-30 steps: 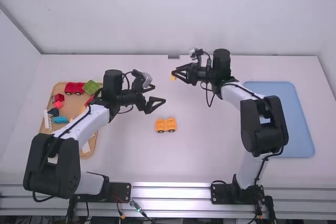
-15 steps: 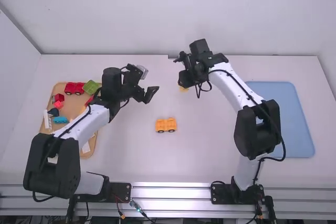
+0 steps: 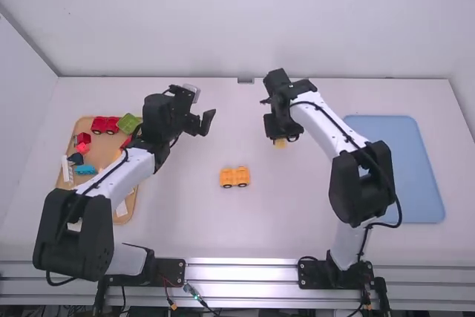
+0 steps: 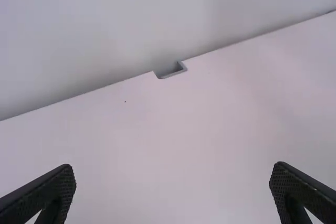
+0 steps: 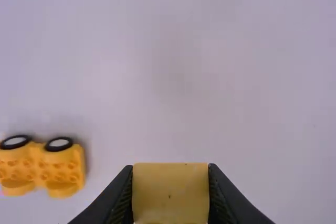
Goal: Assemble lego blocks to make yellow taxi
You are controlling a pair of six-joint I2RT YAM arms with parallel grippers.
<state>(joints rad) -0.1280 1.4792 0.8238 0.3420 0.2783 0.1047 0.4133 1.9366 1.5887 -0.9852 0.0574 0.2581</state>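
My right gripper (image 3: 279,139) is beyond and right of the orange-yellow wheeled car base (image 3: 235,177), which rests on the table. In the right wrist view, my right gripper (image 5: 170,192) is shut on a yellow block (image 5: 170,190), a finger on either side of it. The wheeled base (image 5: 43,166) lies off to one side there, studs and two wheels visible. My left gripper (image 3: 207,122) hangs over the table near the wooden tray, fingers apart. Nothing is between its fingers in the left wrist view, where the left gripper (image 4: 172,190) stands wide open.
At the left, a wooden tray (image 3: 125,211) holds a red wheeled base (image 3: 105,125), a green block (image 3: 129,123), a teal block (image 3: 85,170) and several others. A blue tray (image 3: 404,172) lies at the right. A small notch (image 4: 171,71) marks the table's far edge.
The right gripper has swung to the right and toward the camera, turning downward with the yellow block. The left gripper has drawn back left and away from the wheeled base, still open.
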